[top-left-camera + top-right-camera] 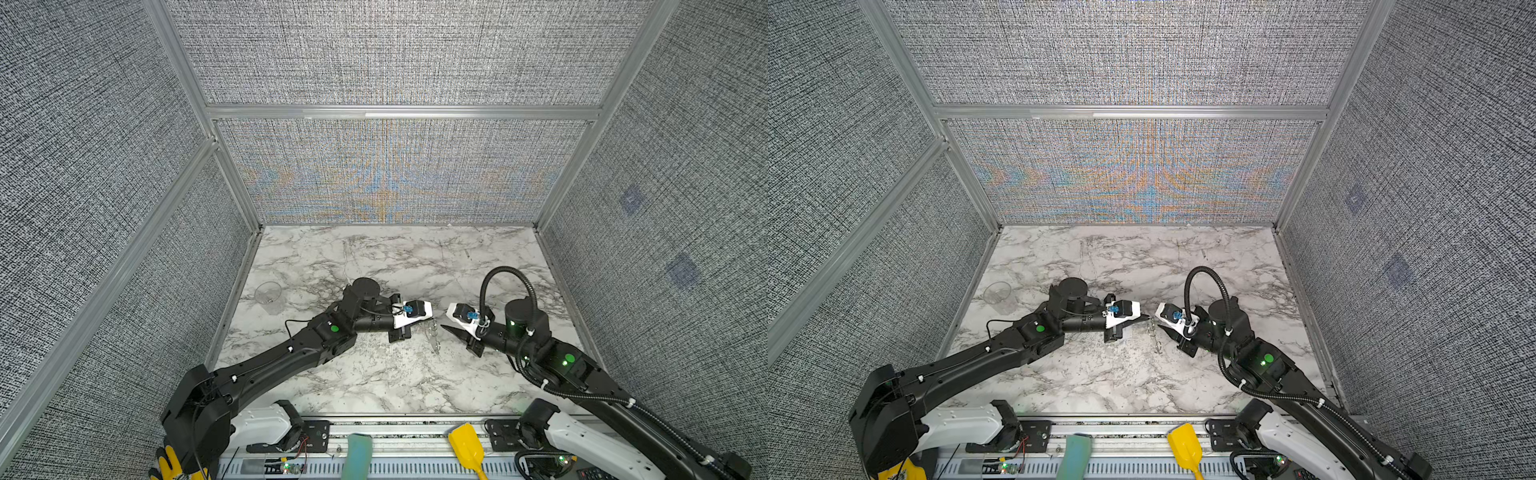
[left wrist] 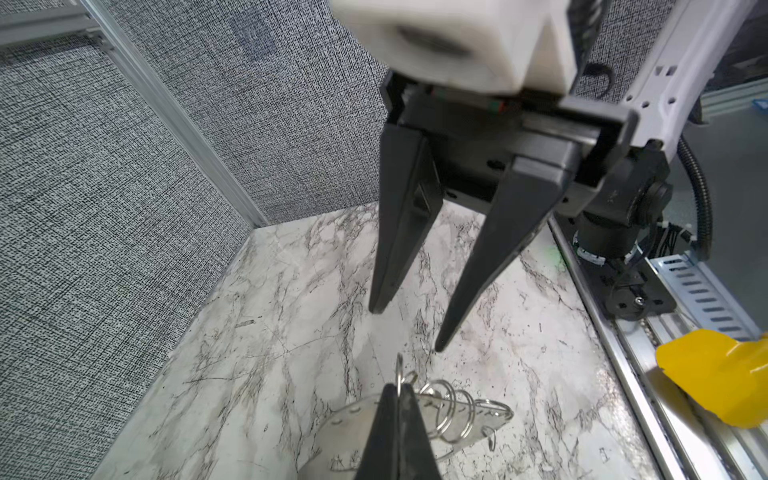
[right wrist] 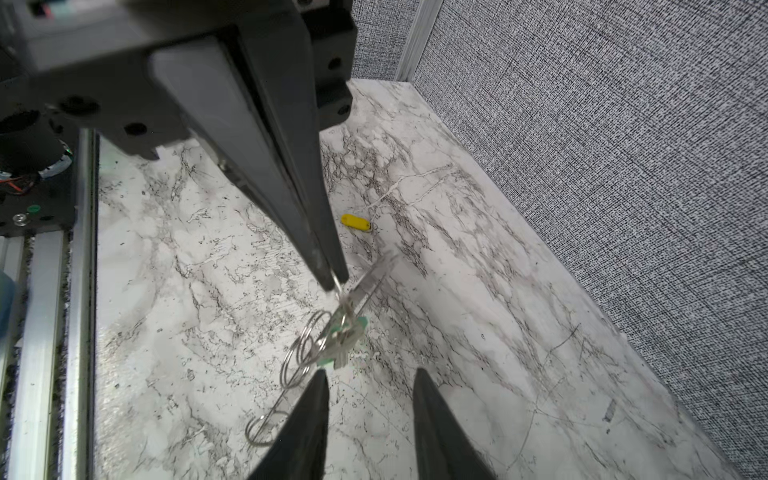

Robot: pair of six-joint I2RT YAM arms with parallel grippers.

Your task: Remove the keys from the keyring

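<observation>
Evidently only the small oblong green plastic key tag (image 3: 359,324) was left on the hanging bundle (image 3: 328,332). It sat among a cluster of steel wire rings (image 3: 305,345) against the keyring (image 3: 372,277), a flat grey loop with a row of bumps along one edge. All of it dangled clear of the white marble-patterned tabletop (image 3: 478,291). The small oblong yellow plastic key tag (image 3: 355,222) lay loose on the marble, well apart from the bundle, so I judged that one done.

From my seat the left gripper (image 3: 334,278) had its jaws together, pinched on the topmost thin wire ring (image 2: 399,374), and everything hung from that pinch. The right gripper (image 3: 370,372) held nothing; its jaws stood apart, tips aimed at the bundle and just short of it.

What mattered for my next move was that the green tag lay straight ahead of those parted tips, towards the left gripper. Its long axis ran roughly down along the hanging chain, as far as I could tell. The right arm was the free one and the nearer to the tag, so I judged it should close on the tag while the left steadied the ring.

In both top views the bundle (image 1: 433,338) showed between the two grippers, too fine to sort out there. A big yellow plastic scoop (image 1: 465,446) sat at the front rail, no part of this.
</observation>
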